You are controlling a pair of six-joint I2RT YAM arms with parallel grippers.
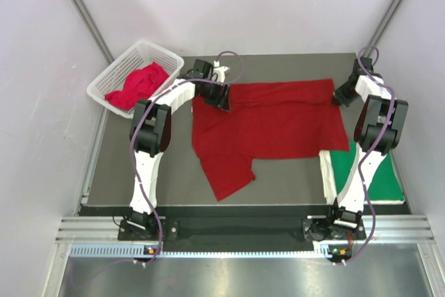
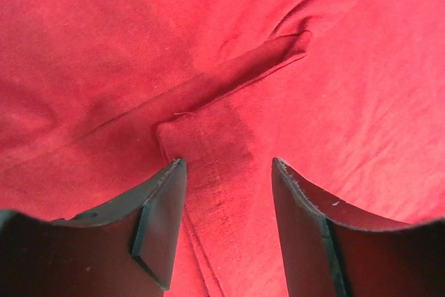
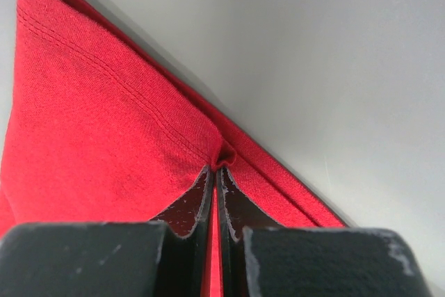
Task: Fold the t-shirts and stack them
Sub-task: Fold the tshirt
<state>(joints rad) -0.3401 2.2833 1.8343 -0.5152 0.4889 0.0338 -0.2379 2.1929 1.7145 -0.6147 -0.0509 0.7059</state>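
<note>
Shirt: the dark red one, spread mostly flat mid-frame, with one sleeve flopping toward the lower left.
Left gripper: jaws spread, right over a folded hem at its upper left edge.
Right gripper: jaws pressed together, pinching its upper right corner.
Basket: upper left, pinkish red shirt bunched inside.
Green shirt: lower right, lying flat.

Plain white walls on 3 sides: back wall, left wall, right wall. 2 grey metal posts slant up corners: left post, right post. Dark grey matte table fills middle. Ribbed aluminium rail along near edge, shiny steel sheet below. Light soft, even; shadows faint.
</note>
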